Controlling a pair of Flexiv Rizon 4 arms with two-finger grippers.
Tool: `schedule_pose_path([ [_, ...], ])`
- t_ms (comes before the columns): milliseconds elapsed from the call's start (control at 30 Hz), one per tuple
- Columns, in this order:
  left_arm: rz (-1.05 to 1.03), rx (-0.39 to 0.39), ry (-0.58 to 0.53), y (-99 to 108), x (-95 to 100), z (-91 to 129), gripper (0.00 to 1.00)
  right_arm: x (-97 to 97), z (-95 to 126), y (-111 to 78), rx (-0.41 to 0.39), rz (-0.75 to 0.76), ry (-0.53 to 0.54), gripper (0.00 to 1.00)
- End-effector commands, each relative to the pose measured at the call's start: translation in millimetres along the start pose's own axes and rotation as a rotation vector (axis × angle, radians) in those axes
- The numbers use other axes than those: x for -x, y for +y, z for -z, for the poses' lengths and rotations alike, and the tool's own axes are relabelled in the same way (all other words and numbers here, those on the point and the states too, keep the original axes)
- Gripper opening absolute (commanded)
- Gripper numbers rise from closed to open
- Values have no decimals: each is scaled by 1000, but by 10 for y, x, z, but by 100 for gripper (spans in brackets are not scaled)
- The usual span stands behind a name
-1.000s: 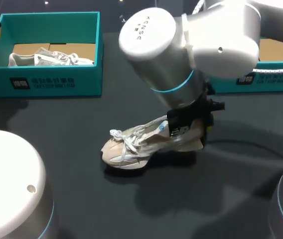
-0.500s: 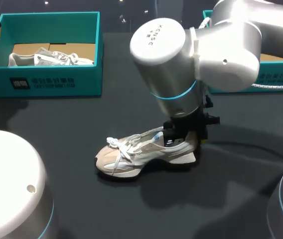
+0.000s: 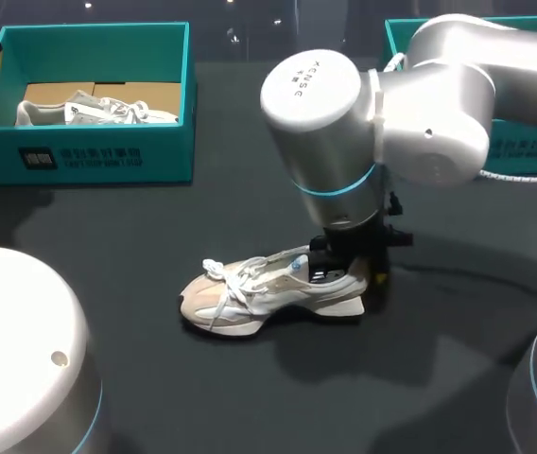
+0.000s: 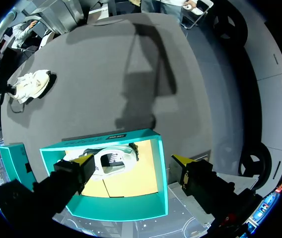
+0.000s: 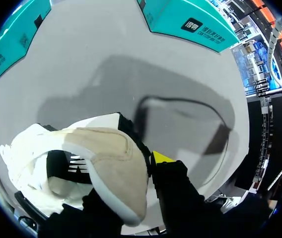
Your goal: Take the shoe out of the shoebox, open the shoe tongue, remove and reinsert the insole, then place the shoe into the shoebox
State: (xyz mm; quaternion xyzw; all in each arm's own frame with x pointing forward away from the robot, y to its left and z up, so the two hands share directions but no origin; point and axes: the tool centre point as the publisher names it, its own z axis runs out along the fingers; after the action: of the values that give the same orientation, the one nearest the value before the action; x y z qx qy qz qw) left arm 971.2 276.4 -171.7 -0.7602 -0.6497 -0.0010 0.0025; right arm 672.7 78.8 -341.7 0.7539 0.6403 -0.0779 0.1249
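Note:
A beige and white shoe (image 3: 264,295) is held sole down in the middle of the dark table, toe pointing left. My right gripper (image 3: 349,272) comes down on its heel and is shut on the heel collar (image 5: 108,163); one yellow fingertip (image 5: 161,157) shows outside the heel, the other is hidden in the shoe. The left teal shoebox (image 3: 89,156) holds a second white shoe (image 3: 94,109). My left gripper (image 4: 131,163) hangs open above that box (image 4: 106,137) and its shoe (image 4: 112,161), touching nothing.
A second teal box (image 3: 533,147) stands at the back right, partly hidden behind my right arm. A cable's shadow lies on the table behind the shoe's heel. The white arm bases (image 3: 13,350) fill the near corners.
My right arm has lowered and nearly levelled the shoe: its raised heel came down and is now held a little off the table. The left arm has not moved.

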Motion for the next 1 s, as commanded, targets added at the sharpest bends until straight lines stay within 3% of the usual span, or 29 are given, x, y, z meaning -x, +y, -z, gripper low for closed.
schedule_pose_path([
  [33, -1, 1, 2, -5, 1, 0, 100, 68, -154, 9, -16, 13, 39, 0],
  [567, -1, 1, 2, -5, 1, 0, 100, 101, -542, 5, -87, 15, 117, 0],
  [633, -1, 1, 2, -5, 1, 0, 100, 102, -556, 5, -90, 20, 117, 27],
  [700, -1, 1, 2, -5, 1, 0, 100, 108, -565, 7, -92, 23, 119, 46],
  [733, -1, 1, 2, -5, 1, 0, 100, 112, -566, 9, -93, 24, 119, 68],
  [800, -1, 1, 2, -5, 1, 0, 100, 125, -559, 15, -92, 28, 122, 93],
  [833, -1, 1, 2, -5, 1, 0, 100, 133, -545, 17, -91, 30, 125, 100],
  [1000, -1, 1, 2, -5, 1, 0, 100, 186, -373, 19, -75, 44, 176, 100],
])
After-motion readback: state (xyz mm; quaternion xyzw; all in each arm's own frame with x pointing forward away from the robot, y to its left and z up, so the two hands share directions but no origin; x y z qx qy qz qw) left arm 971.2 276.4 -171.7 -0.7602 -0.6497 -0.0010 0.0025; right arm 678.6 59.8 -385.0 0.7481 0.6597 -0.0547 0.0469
